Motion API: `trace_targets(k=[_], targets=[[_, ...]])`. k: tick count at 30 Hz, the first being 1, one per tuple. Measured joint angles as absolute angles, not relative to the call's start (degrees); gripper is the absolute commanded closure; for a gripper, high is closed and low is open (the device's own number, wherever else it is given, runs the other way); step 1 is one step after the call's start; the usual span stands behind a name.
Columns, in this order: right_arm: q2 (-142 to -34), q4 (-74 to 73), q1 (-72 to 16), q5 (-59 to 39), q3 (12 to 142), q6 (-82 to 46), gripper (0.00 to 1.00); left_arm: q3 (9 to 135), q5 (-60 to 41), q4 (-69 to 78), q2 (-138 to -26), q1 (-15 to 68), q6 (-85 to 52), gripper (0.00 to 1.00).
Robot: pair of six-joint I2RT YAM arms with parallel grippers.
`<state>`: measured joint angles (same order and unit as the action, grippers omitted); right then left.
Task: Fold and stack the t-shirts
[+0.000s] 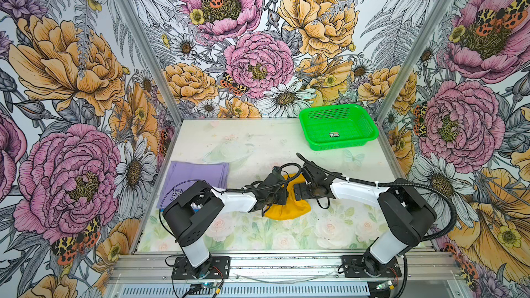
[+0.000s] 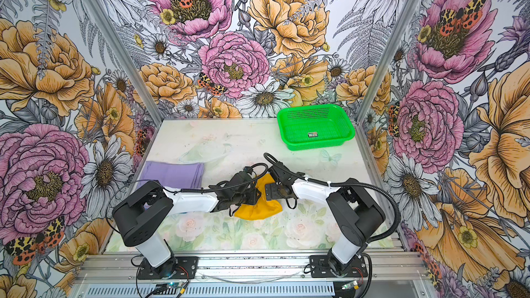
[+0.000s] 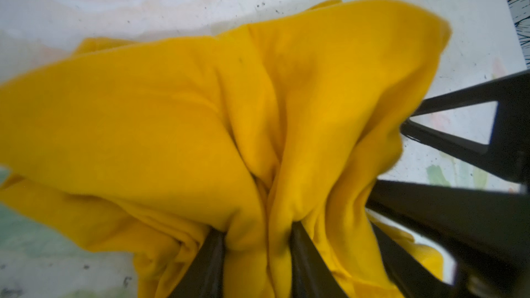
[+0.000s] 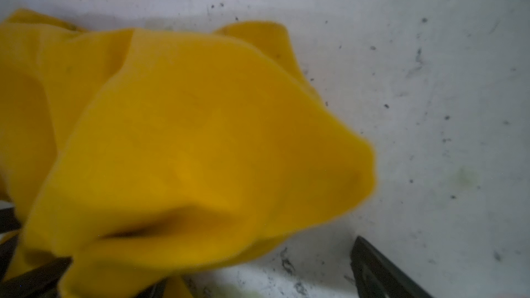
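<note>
A mustard-yellow t-shirt (image 1: 288,210) (image 2: 258,210) lies bunched at the table's middle, between both arms. My left gripper (image 1: 284,196) (image 2: 256,195) (image 3: 258,250) is shut on a pinched fold of it; yellow cloth (image 3: 200,116) fills the gap between the two fingers. My right gripper (image 1: 298,192) (image 2: 268,191) (image 4: 258,265) faces it from the right, open, its jaws wide apart. The yellow cloth (image 4: 186,153) drapes over one finger; the other finger (image 4: 372,268) is bare above the table. A folded lavender t-shirt (image 1: 198,173) (image 2: 175,173) with dark print lies flat at the left, partly hidden by the left arm.
A green mesh basket (image 1: 329,114) (image 2: 308,113) stands at the back right, holding only a small label. A thin blue edge (image 1: 196,210) shows by the left arm's elbow. Floral walls close in the table on three sides.
</note>
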<state>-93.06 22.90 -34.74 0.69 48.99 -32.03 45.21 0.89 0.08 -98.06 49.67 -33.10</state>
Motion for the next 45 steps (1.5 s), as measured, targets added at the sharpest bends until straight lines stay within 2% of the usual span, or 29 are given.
trace_targets(k=[8,19,22,25,29,36,42,45], targets=[[-91.64,25.32,-25.67,-4.45,48.95,-29.76,0.00,44.45,1.74,0.67,-98.13,50.09,-31.51,0.69],[-99.29,29.74,-23.64,-6.20,58.26,-24.91,0.00,43.97,1.98,0.93,-97.47,50.26,-29.65,0.71],[-101.69,30.85,-23.64,-6.48,61.32,-23.38,0.00,43.97,1.98,0.91,-97.47,50.26,-29.32,0.64],[-103.26,31.27,-23.64,-6.98,63.26,-22.52,0.00,44.21,1.85,0.89,-97.49,50.61,-28.23,0.51],[-103.66,31.22,-24.27,-6.72,63.66,-22.44,0.01,45.04,0.71,0.23,-97.49,51.42,-26.81,0.28],[-103.98,29.67,-26.72,-5.17,63.48,-23.88,0.01,46.06,-1.45,-0.40,-97.17,51.92,-26.61,0.04],[-103.63,25.78,-29.10,-2.98,61.76,-26.24,0.00,48.45,-1.17,-3.20,-98.04,52.25,-28.64,0.04],[-102.67,23.31,-29.56,-2.61,59.90,-27.35,0.01,50.70,1.26,-6.09,-100.03,52.82,-30.98,0.08]])
